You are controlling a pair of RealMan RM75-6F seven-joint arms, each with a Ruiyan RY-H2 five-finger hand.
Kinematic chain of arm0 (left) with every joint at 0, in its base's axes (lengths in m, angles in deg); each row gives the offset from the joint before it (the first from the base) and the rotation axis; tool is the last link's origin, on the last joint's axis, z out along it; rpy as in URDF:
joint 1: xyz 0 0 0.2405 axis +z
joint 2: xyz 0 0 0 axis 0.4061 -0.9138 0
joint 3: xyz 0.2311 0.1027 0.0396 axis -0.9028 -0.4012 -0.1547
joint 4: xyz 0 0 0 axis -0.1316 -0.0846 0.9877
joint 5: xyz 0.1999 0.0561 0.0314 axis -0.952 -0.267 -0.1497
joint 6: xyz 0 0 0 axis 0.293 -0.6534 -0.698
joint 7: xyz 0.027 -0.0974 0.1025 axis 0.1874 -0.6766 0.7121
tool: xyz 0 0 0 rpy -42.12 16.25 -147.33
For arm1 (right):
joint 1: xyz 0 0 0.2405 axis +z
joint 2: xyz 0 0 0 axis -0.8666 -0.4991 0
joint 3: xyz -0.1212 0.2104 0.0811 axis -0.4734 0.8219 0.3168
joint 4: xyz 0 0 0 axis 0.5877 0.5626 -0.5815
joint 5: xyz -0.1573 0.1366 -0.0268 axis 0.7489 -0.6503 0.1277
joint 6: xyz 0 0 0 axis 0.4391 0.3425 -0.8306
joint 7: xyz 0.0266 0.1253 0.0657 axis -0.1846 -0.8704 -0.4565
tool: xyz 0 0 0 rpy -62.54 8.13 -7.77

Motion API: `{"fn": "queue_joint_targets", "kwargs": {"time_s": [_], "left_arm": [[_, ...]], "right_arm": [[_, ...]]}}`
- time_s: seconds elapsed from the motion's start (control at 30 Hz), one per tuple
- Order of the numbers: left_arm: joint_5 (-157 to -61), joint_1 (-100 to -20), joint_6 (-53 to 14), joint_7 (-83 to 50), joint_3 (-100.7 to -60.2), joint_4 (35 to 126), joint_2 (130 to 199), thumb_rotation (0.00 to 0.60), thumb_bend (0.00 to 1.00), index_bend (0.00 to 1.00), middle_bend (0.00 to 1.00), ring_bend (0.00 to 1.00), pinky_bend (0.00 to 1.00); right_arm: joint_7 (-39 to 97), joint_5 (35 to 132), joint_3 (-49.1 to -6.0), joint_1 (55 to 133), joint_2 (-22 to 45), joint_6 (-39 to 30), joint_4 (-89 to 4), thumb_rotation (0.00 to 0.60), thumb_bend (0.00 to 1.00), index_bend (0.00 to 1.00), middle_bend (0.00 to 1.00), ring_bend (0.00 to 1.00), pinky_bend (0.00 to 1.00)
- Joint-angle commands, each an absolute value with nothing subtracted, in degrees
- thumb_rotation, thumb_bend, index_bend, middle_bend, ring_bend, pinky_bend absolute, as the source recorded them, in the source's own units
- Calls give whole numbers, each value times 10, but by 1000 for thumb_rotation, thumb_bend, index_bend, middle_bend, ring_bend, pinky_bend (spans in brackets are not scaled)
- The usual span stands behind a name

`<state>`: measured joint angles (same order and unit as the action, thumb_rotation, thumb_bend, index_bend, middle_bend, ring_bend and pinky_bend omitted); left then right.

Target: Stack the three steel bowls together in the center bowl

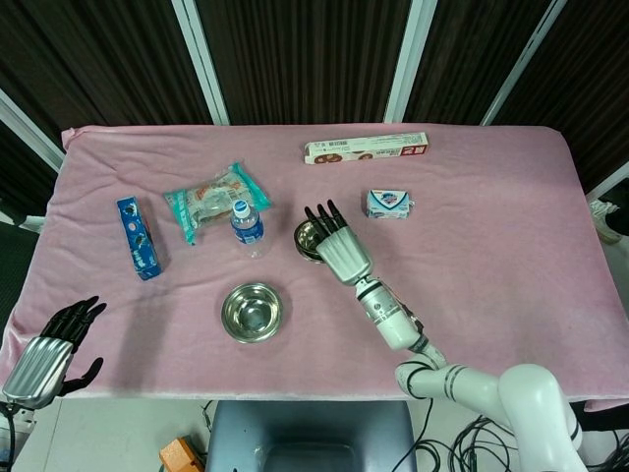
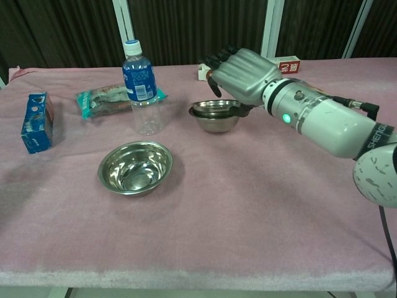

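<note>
Two steel bowls sit nested at the table's centre (image 2: 214, 115), the upper one (image 2: 213, 107) resting inside the lower. In the head view only their left part (image 1: 309, 238) shows beside my right hand (image 1: 337, 243). That hand (image 2: 245, 76) lies over the right side of the stack, fingers stretched out above it and no longer gripping the upper bowl's right rim. The third steel bowl (image 1: 252, 311) stands alone nearer the front (image 2: 135, 166). My left hand (image 1: 44, 354) hangs off the table's front left corner, fingers apart, holding nothing.
A water bottle (image 2: 141, 87) stands just left of the stack. A green snack packet (image 1: 211, 201) and a blue box (image 1: 138, 238) lie further left. A long cookie box (image 1: 366, 148) and a small soap box (image 1: 389, 204) lie behind and right of the stack.
</note>
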<state>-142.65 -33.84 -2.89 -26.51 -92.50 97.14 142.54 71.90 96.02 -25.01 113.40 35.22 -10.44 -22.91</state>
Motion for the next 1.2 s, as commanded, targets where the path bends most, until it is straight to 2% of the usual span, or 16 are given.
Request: {"fn": "queue_joint_targets", "kwargs": {"time_s": [0.03, 0.1, 0.3, 0.4, 0.53, 0.63, 0.73, 0.93, 1.2], "left_arm": [[-1427, -340, -31, -264, -925, 972, 1426, 600, 393, 0, 0, 0, 112], [-1428, -340, -32, -262, -926, 972, 1426, 600, 392, 0, 0, 0, 112], [-1436, -341, -32, -252, -929, 973, 1430, 600, 380, 0, 0, 0, 113], [-1441, -343, -35, -244, -931, 973, 1435, 600, 376, 0, 0, 0, 112], [-1477, -353, -33, -241, -938, 962, 1456, 600, 375, 0, 0, 0, 112], [-1507, -368, -36, -251, -940, 942, 1491, 600, 375, 0, 0, 0, 108], [-1515, -384, -44, -247, -931, 915, 1544, 600, 374, 14, 0, 0, 102], [-1520, -425, -87, -220, -913, 881, 1644, 600, 382, 86, 0, 0, 91], [-1478, -466, -142, -162, -880, 832, 1738, 600, 382, 185, 0, 0, 74]], "right_arm": [[717, 959, -262, 1117, 335, -99, -253, 600, 345, 350, 17, 0, 0], [711, 957, -267, 1106, 320, -96, -277, 600, 318, 254, 3, 0, 0], [658, 997, -304, 1041, 220, -34, -434, 600, 289, 81, 0, 0, 0], [618, 1041, -346, 989, 140, 25, -531, 600, 283, 17, 0, 0, 0], [572, 1123, -424, 880, 35, 166, -605, 600, 283, 0, 0, 0, 0], [518, 1162, -467, 799, 4, 268, -576, 600, 283, 0, 0, 0, 0], [445, 1159, -488, 737, -3, 322, -525, 600, 283, 0, 0, 0, 0], [304, 1145, -485, 684, -7, 351, -462, 600, 283, 0, 0, 0, 0], [217, 1153, -464, 661, -33, 363, -445, 600, 283, 0, 0, 0, 0]]}}
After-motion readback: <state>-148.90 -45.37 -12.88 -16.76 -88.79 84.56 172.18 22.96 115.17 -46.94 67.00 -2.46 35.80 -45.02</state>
